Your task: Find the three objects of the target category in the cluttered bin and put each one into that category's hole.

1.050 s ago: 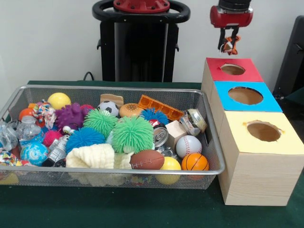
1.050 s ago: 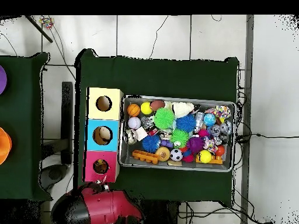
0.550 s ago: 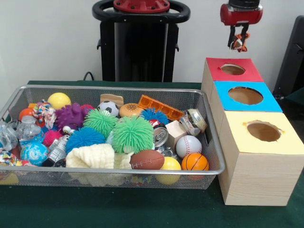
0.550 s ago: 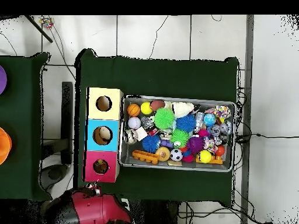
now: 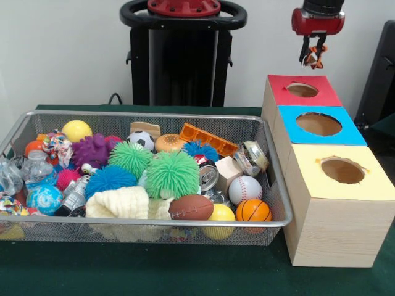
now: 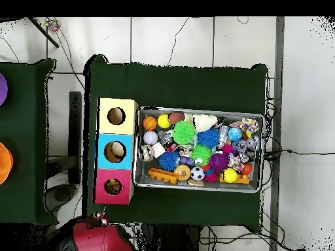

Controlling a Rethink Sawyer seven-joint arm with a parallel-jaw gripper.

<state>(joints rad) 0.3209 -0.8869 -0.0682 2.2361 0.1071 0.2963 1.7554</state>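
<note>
My gripper (image 5: 313, 58) hangs high at the upper right, shut on a small orange and dark knotted toy (image 5: 315, 57). It sits above and a little beyond the red box (image 5: 328, 96), whose round hole (image 5: 302, 90) lies below it. In the overhead view the gripper (image 6: 101, 216) is just off the red box (image 6: 100, 190), on the robot's side. The wire bin (image 5: 148, 115) holds several toys, among them a multicoloured rope toy (image 5: 57, 145), spiky green balls (image 5: 172, 173), a baseball (image 5: 245, 189) and a small basketball (image 5: 253, 210).
A blue box (image 5: 353, 133) and a yellow box (image 5: 378, 185), each with a round hole, stand in a row with the red one beside the bin. The black pedestal (image 5: 182, 58) rises behind the bin. Green cloth (image 5: 154, 271) covers the table.
The gripper, still holding the small toy, has moved right in the front view and stayed at about the same height. In the overhead view the arm has drawn back from the red box towards the base.
</note>
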